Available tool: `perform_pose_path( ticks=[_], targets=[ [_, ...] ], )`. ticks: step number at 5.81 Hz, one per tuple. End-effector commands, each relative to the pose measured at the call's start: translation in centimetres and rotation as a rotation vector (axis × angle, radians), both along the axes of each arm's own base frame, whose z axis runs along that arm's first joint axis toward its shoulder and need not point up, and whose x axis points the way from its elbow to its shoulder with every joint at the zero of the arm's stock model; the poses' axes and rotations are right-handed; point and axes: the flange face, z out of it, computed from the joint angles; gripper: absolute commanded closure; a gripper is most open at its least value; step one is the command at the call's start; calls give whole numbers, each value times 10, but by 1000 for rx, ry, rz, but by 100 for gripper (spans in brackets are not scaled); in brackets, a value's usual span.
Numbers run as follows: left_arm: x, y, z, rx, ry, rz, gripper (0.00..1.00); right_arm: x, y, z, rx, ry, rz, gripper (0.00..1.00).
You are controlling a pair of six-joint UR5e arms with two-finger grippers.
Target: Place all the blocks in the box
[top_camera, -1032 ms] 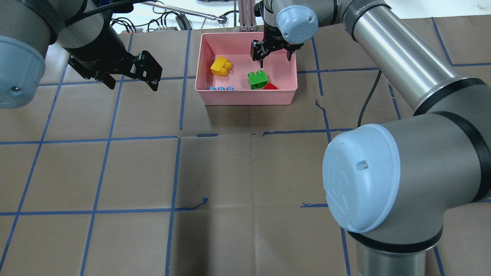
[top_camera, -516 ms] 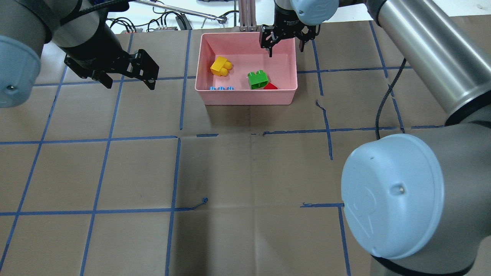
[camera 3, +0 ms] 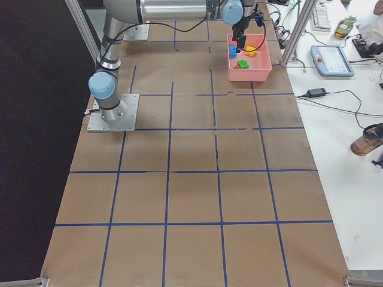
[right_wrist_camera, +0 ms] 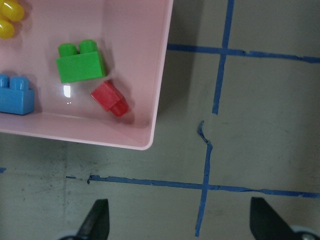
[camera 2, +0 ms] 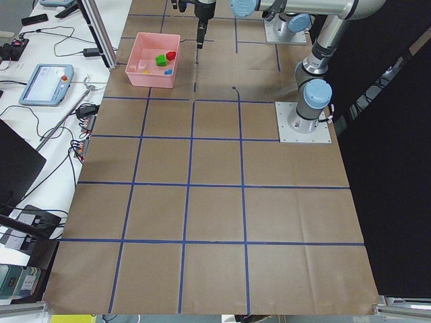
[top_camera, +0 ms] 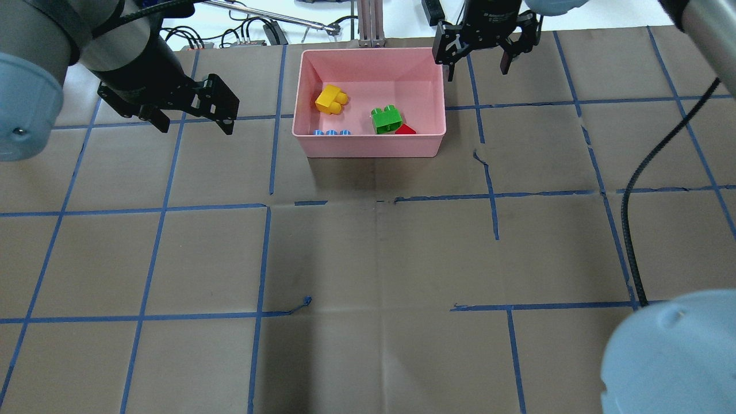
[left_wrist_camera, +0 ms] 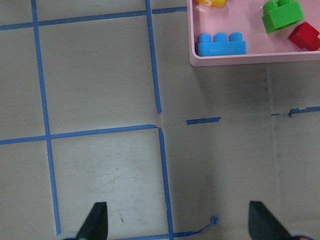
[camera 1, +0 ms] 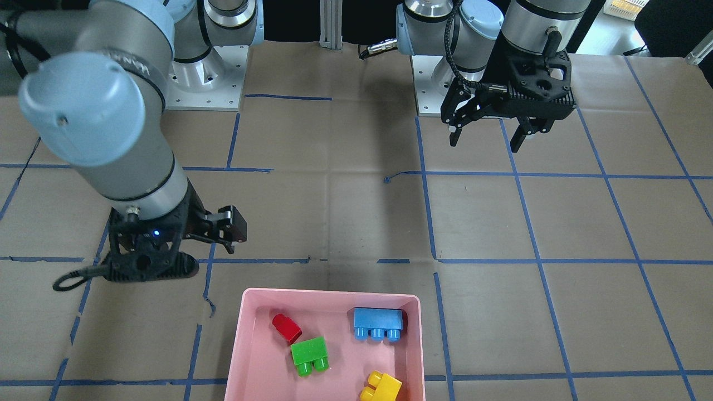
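The pink box (top_camera: 368, 144) stands at the table's far middle. In it lie the yellow block (top_camera: 332, 99), the green block (top_camera: 386, 119), the red block (top_camera: 405, 130) and the blue block (top_camera: 332, 133), which is half hidden behind the near wall. The front-facing view shows the blue block (camera 1: 377, 323) whole. My right gripper (top_camera: 476, 69) is open and empty, just outside the box's far right corner. My left gripper (top_camera: 194, 123) is open and empty, above the table to the left of the box. Both also show open in the left wrist view (left_wrist_camera: 180, 225) and the right wrist view (right_wrist_camera: 182, 225).
Brown paper with a blue tape grid covers the table. A black cable (top_camera: 632, 230) trails across the right side. An aluminium post (top_camera: 371, 23) and loose cables (top_camera: 247, 31) stand behind the box. My right arm's elbow (top_camera: 673, 356) fills the near right corner.
My right gripper has risen out of the box and moved right, past its far right corner. The right arm has swung rightwards. The left gripper and the blocks have stayed put.
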Motion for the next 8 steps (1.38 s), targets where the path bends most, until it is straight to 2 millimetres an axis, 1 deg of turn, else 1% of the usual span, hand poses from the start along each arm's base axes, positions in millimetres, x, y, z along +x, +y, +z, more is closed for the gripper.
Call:
perform_pose_path(
  ticks=[1,2,3,4,5,6,8],
  targets=[
    [0,-1,-1,0,1,0,0,-21,83,26,-5,-2,-34,1],
    [0,1,1,-3,-1,0,0,-27,117,27,-5,1,-56,1],
    [1,-2,-2,4,2,0,0,-30,135,35,0,23,-88,1],
    [1,-4,-4,4,-5,1,0,-32,141,37,18,32,-103,1],
    [1,-1,-3,4,-4,-1,0,-31,140,42,4,29,-102,1],
    [0,-8,-2,-2,1,0,0,-30,139,42,1,29,-100,1],
    [0,-3,-5,7,-1,0,0,-30,139,41,1,27,-100,1]
  ],
)
